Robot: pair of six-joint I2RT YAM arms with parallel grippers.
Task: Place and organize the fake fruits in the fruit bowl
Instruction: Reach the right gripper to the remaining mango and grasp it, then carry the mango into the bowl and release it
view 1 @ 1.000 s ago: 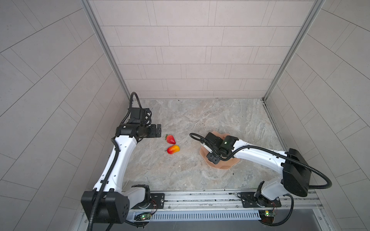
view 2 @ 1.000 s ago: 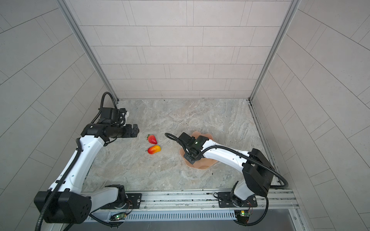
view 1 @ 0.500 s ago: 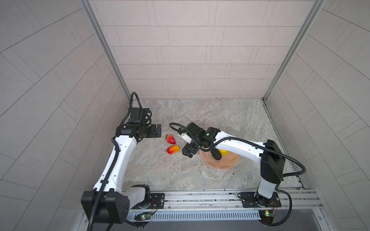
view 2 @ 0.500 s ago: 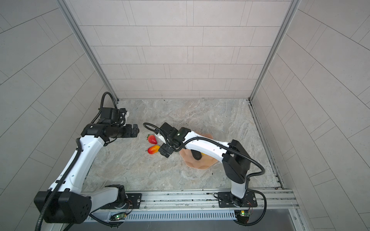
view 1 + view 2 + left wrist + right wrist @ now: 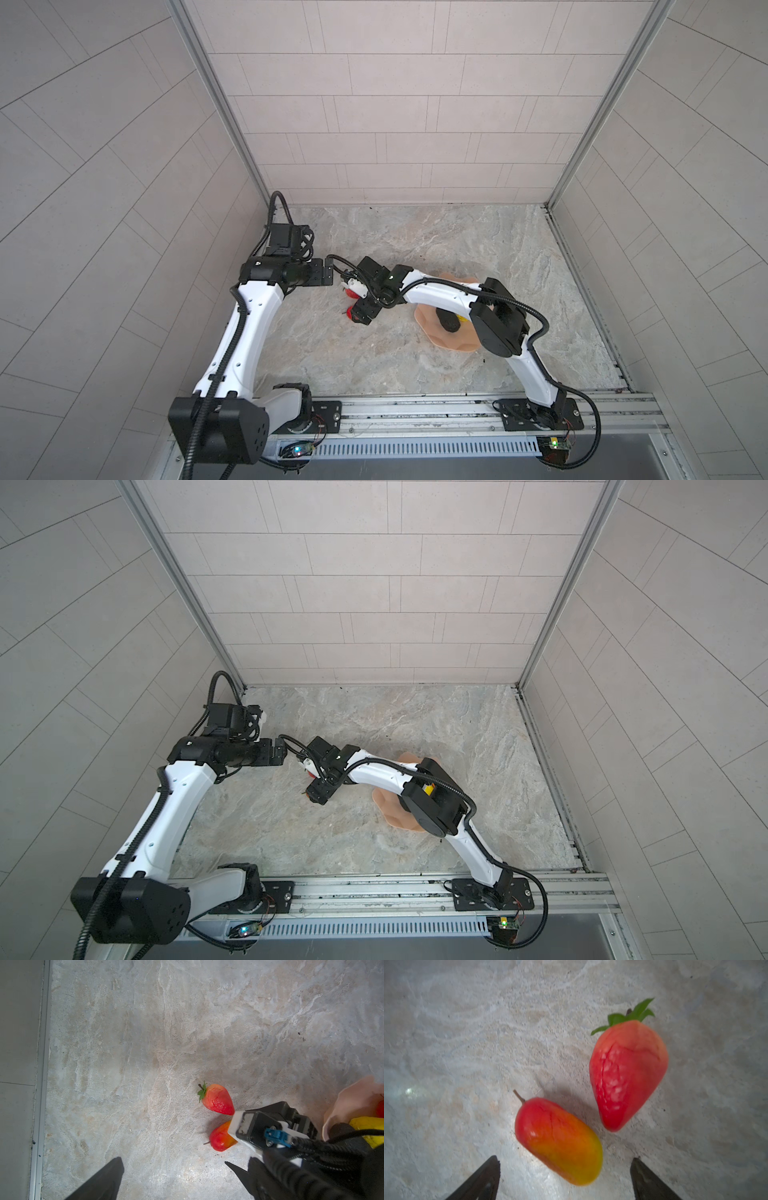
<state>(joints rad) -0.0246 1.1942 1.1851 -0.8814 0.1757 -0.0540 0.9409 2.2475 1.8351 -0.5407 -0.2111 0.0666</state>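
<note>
A red strawberry [image 5: 627, 1072] with green leaves and a red-to-orange mango [image 5: 558, 1140] lie close together on the stone table, left of the salmon fruit bowl [image 5: 451, 345]. My right gripper [image 5: 564, 1158] hangs open right over the mango, whose yellow end sits between the fingertips, untouched. In both top views it covers most of the mango [image 5: 351, 313] and strawberry [image 5: 352, 294]. The bowl holds a dark avocado-like fruit [image 5: 446, 322], a yellow citrus [image 5: 369, 1126] and a red fruit [image 5: 381, 1108]. My left gripper [image 5: 172, 1160] is open and empty, just left of the two fruits.
The right arm's forearm [image 5: 440, 297] stretches over the bowl's far side. Tiled walls [image 5: 374, 124] close the table on three sides, and a metal rail [image 5: 415, 411] runs along the front. Bare stone [image 5: 415, 241] lies behind the fruits.
My right gripper has left the bowl and swung left to hang over the mango and strawberry, its jaws now open. The left arm has stayed in place.
</note>
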